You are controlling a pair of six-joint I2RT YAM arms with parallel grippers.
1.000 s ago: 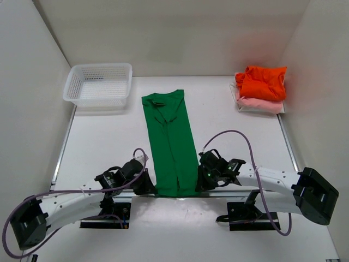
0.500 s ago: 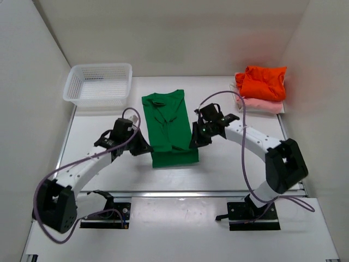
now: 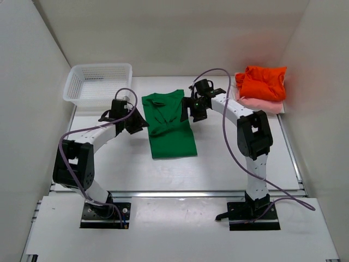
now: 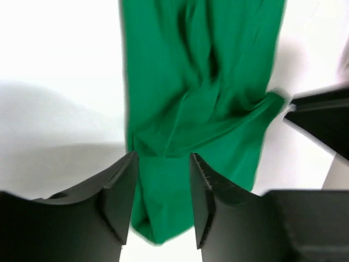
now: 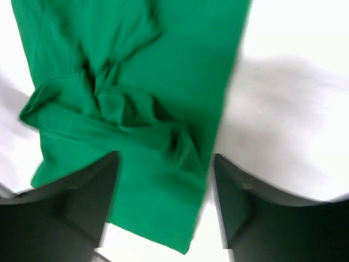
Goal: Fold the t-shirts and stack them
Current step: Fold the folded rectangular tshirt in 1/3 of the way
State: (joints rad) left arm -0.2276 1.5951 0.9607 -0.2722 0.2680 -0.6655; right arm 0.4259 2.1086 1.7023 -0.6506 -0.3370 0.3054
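**Both grippers part-open over the doubled green t-shirt at mid-table**

On the white table (image 3: 98, 158), the green t-shirt (image 3: 170, 128) lay folded over itself, running from near the far edge toward the centre, its upper layer rumpled. The white mesh basket (image 3: 101, 66) stood in the far left corner. The orange t-shirt (image 3: 264, 82) sat on the pink t-shirt (image 3: 262, 105) in the far right corner. The left gripper (image 4: 162, 164) was at the green shirt's left edge, its jaws moderately apart, with cloth showing between them but not pinched. The right gripper (image 5: 163, 164) was at the right edge, its jaws wider apart above the cloth and holding nothing.
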